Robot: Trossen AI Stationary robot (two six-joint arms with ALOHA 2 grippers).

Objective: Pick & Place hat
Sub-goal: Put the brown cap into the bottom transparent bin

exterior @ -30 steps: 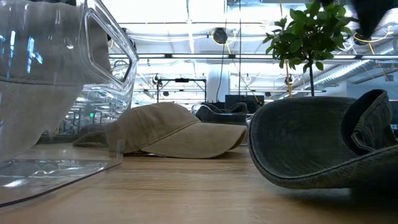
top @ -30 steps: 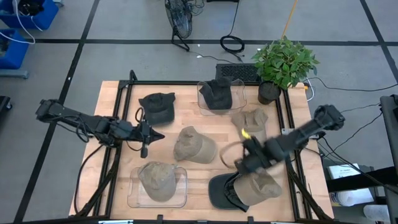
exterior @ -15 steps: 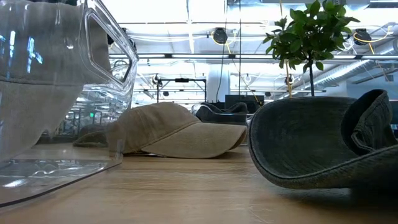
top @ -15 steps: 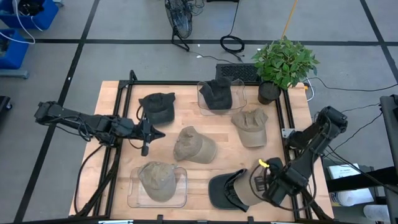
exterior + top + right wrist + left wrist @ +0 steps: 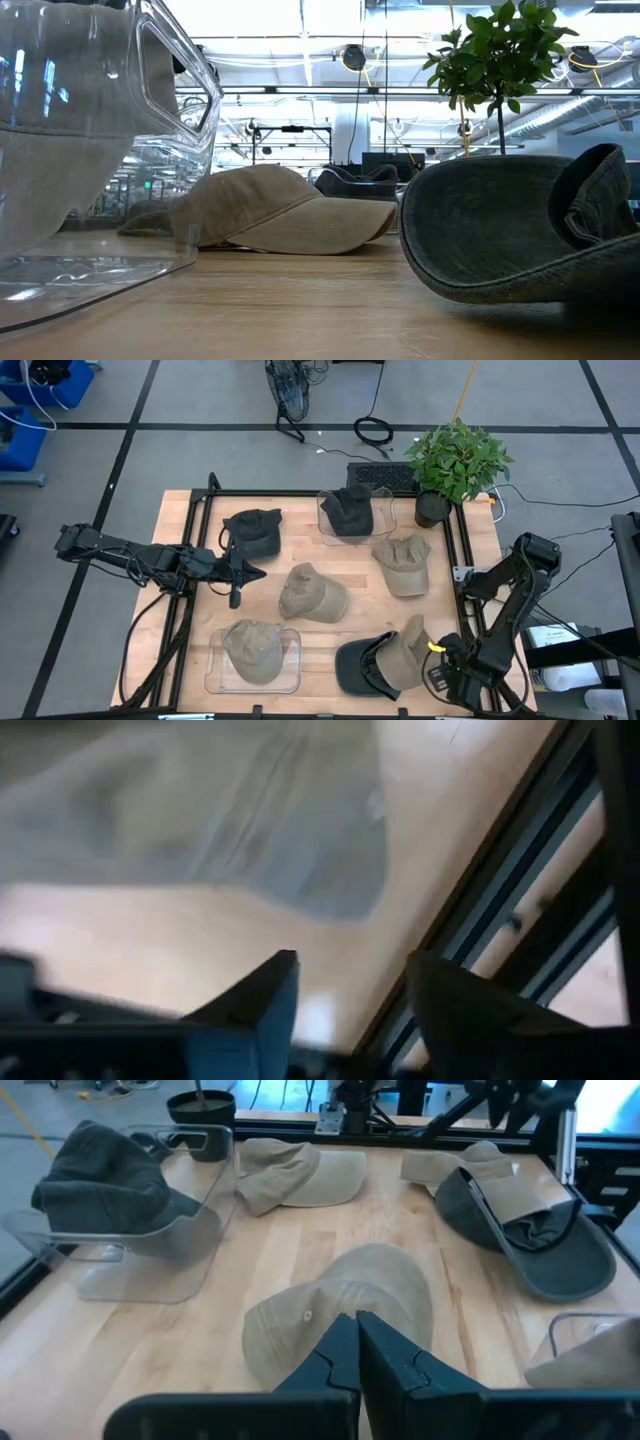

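Note:
A tan hat (image 5: 410, 645) lies on the upturned dark hat (image 5: 362, 668) at the table's near right, leaving its brim clear. My right gripper (image 5: 437, 660) hovers just right of it, open, fingers (image 5: 268, 1002) apart over bare wood, with the tan hat (image 5: 230, 810) blurred beyond them. My left gripper (image 5: 240, 572) waits shut at the table's left, its tips (image 5: 355, 1328) just left of the centre tan hat (image 5: 345, 1305). The low view shows the dark hat (image 5: 510, 230) and the centre tan hat (image 5: 280, 210), but no gripper.
A dark hat (image 5: 252, 530) lies far left and another tan hat (image 5: 402, 565) right of centre. Clear containers hold a dark hat (image 5: 350, 510) at the far edge and a tan hat (image 5: 255, 650) at the near edge. A potted plant (image 5: 455, 460) stands far right. A black rail (image 5: 500, 890) edges the table.
My right gripper has swung from near the table's middle right toward the near right corner and has opened. The tan hat now lies on the dark hat, apart from the fingers.

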